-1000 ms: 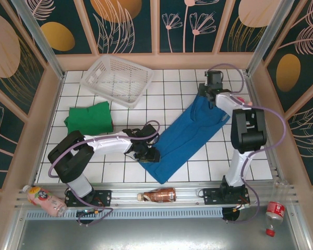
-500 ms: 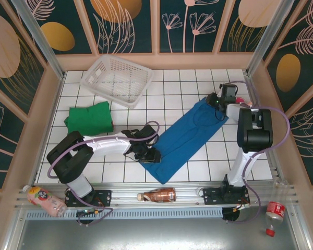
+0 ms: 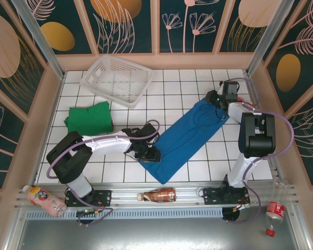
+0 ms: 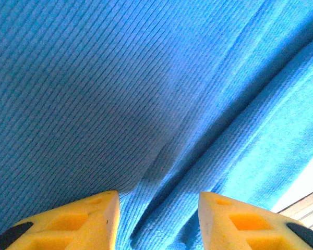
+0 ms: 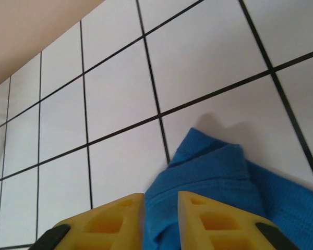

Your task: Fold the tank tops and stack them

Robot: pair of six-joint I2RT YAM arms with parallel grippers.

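A blue tank top (image 3: 185, 135) lies spread in a long diagonal strip across the tiles. My left gripper (image 3: 147, 152) is low over its near-left end. In the left wrist view the yellow fingers (image 4: 94, 216) stand apart over ribbed blue cloth (image 4: 146, 78), with a soft crease running between them. My right gripper (image 3: 217, 99) is at the far-right end. There the fingers (image 5: 214, 219) stand close together with the top's bunched blue corner (image 5: 219, 166) below them. A green tank top (image 3: 88, 118) lies folded at the left.
A white lattice basket (image 3: 115, 79) sits tilted at the back left. Three bottles lie along the front rail: a pink one (image 3: 41, 200), a brown one (image 3: 159, 195) and a red one (image 3: 274, 212). Wooden walls close in the tiled table (image 3: 161, 83) on three sides.
My right gripper shifted a little toward the front and turned, staying over the far end of the blue top, and its jaws have eased slightly. The left arm has stayed put.
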